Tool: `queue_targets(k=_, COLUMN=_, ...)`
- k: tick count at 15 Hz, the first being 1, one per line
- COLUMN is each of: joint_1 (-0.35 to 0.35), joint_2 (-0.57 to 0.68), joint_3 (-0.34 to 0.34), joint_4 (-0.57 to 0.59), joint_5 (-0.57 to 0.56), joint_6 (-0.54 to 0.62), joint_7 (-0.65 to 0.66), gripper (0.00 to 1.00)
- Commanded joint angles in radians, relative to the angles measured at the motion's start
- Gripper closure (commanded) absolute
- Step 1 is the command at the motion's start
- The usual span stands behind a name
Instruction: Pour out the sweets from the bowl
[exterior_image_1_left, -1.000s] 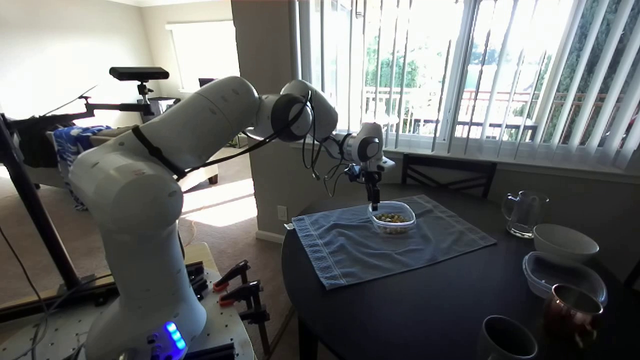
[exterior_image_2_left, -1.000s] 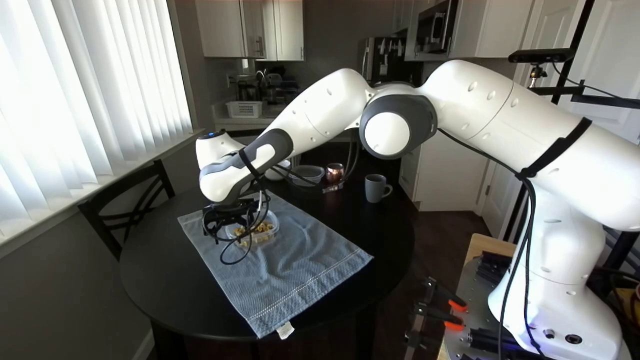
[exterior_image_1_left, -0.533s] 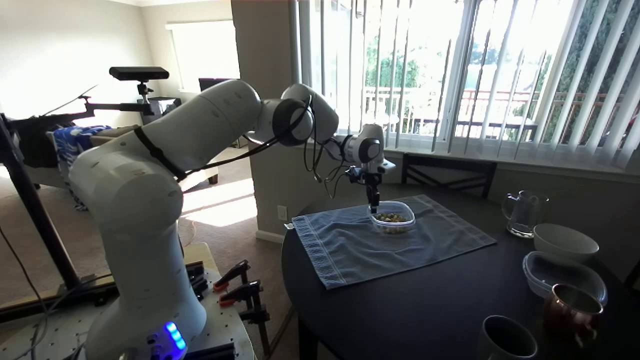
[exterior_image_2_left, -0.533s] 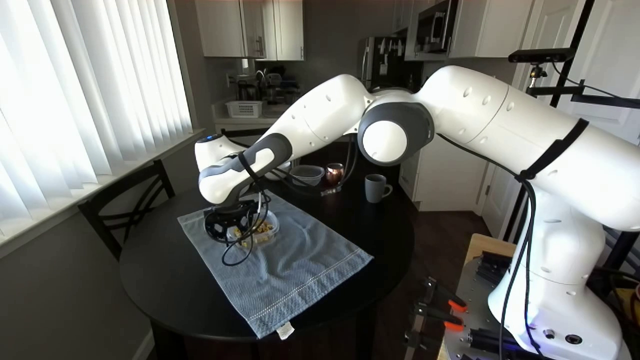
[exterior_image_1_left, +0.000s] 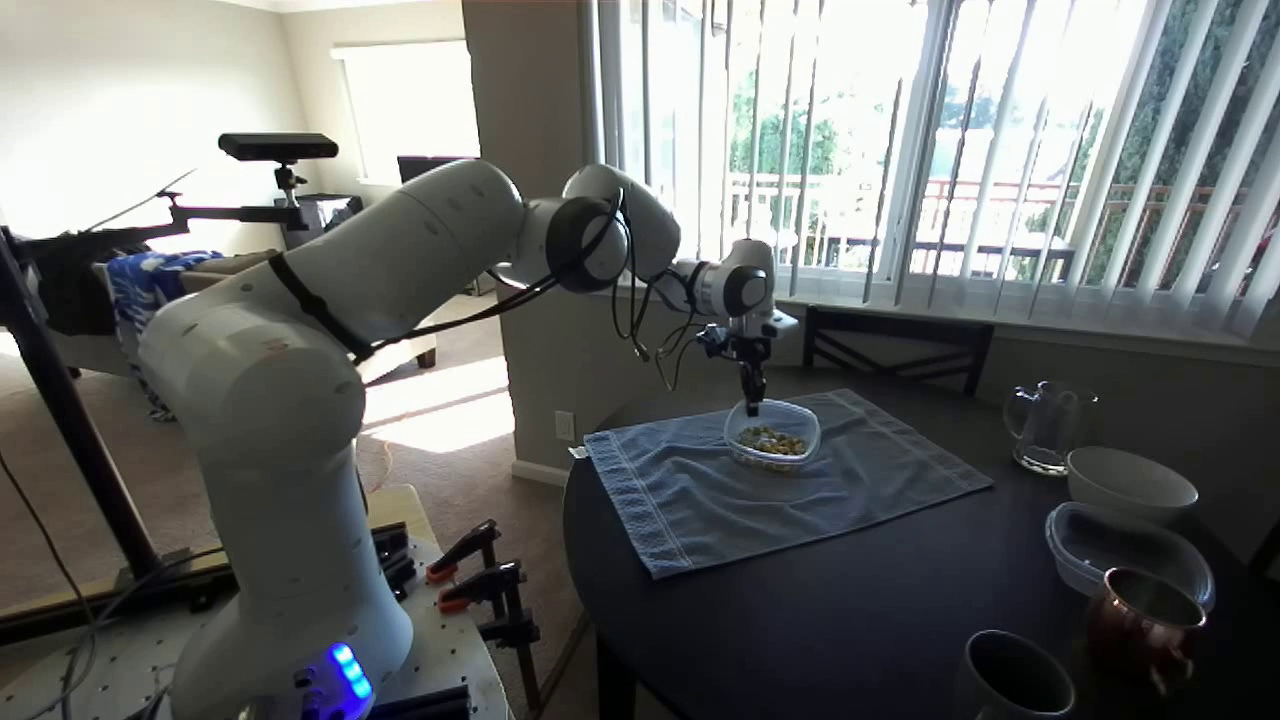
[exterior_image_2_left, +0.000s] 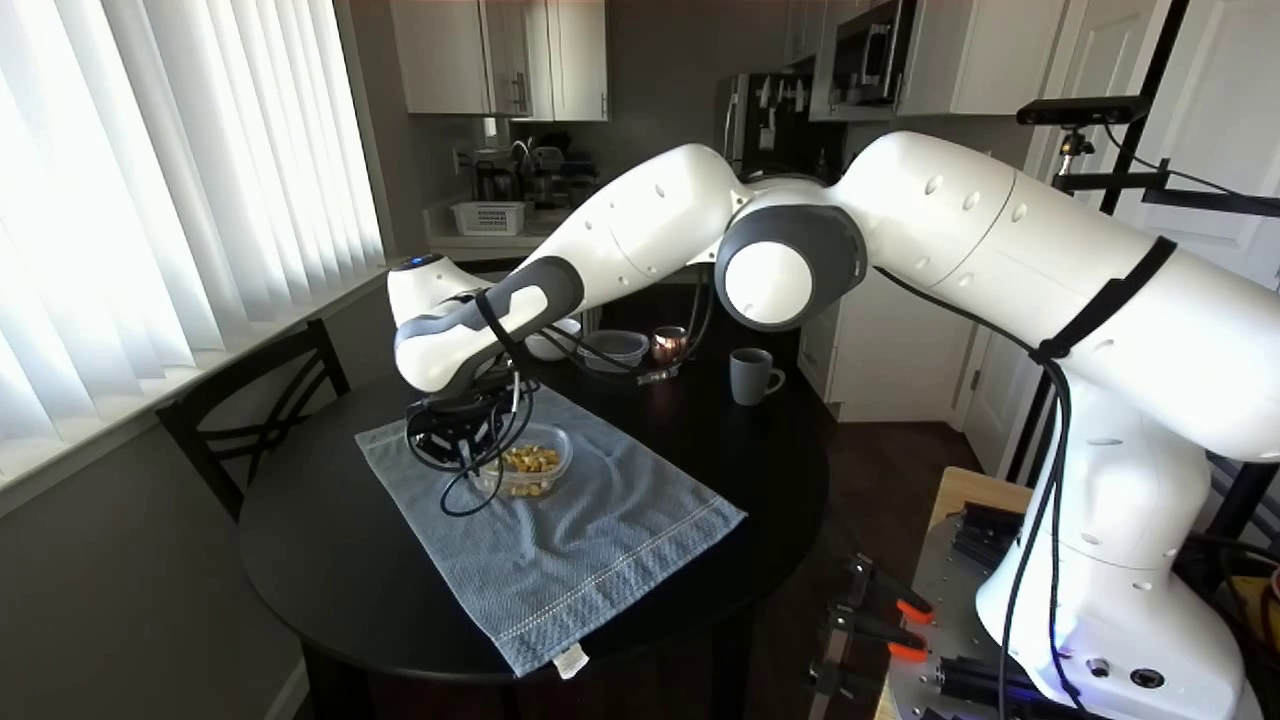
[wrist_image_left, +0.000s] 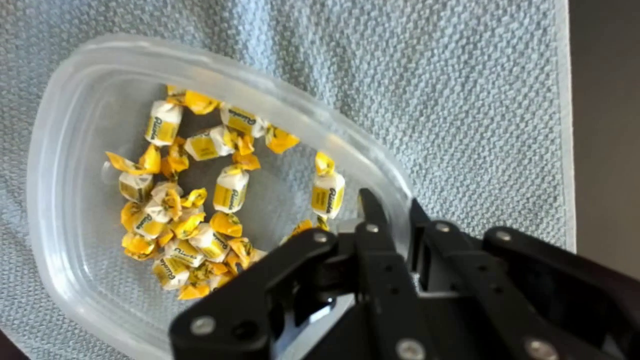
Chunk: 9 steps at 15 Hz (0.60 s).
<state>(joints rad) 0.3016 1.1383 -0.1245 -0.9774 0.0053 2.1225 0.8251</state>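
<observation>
Sweets (wrist_image_left: 210, 244) in twisted yellow-and-white paper wrappers lie loose in a shallow, round-cornered bowl (wrist_image_left: 47, 200) of pale translucent plastic, most of them bunched together and a few strung out along one wall. The bowl is over a grey-blue woven cloth towel (exterior_image_1_left: 690, 520), nearer the window-side edge of the round black table (exterior_image_1_left: 760, 640) than the kitchen-side edge; it looks slightly tilted, and whether its base touches the towel cannot be told. On its window side a two-jawed black gripper (wrist_image_left: 392, 200) holds it, the jaws nearly together and clamped on the rim: one stands inside the bowl, its fellow outside, with only the thin plastic between them. Whether the inner jaw also touches any sweets is hidden. A white jointed robot arm (exterior_image_2_left: 650, 205) reaches in over the table's edge above the towel. Toward the kitchen-side edge stand a clear glass mug (exterior_image_1_left: 1048, 430), a large white round bowl (exterior_image_1_left: 1090, 490), a clear plastic container (exterior_image_1_left: 1068, 565), a shiny copper mug (exterior_image_1_left: 1135, 625) and a grey mug (exterior_image_2_left: 748, 376); a dark wooden chair (exterior_image_1_left: 900, 328) stands at the window-side edge.
</observation>
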Motion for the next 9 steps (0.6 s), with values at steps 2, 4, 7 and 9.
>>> queue_targets(k=2, joint_1=-0.071, joint_2=-0.063, joint_3=0.072, joint_4=-0.031, joint_5=0.106, joint_6=0.007, joint_7=-0.019, gripper=0.98)
queue_targets(k=4, joint_1=-0.111, joint_2=-0.132, joint_3=0.098, joint_4=-0.091, joint_5=0.168, joint_6=0.038, joint_7=-0.043, gripper=0.98)
queue_targets(k=7, joint_1=-0.187, joint_2=-0.251, joint_3=0.154, joint_4=-0.214, joint_5=0.259, joint_6=0.131, joint_7=-0.064, gripper=0.99)
queue_targets(k=9, joint_1=-0.245, joint_2=-0.31, joint_3=0.197, joint_4=-0.282, joint_5=0.334, joint_6=0.2, joint_7=-0.107, gripper=0.99)
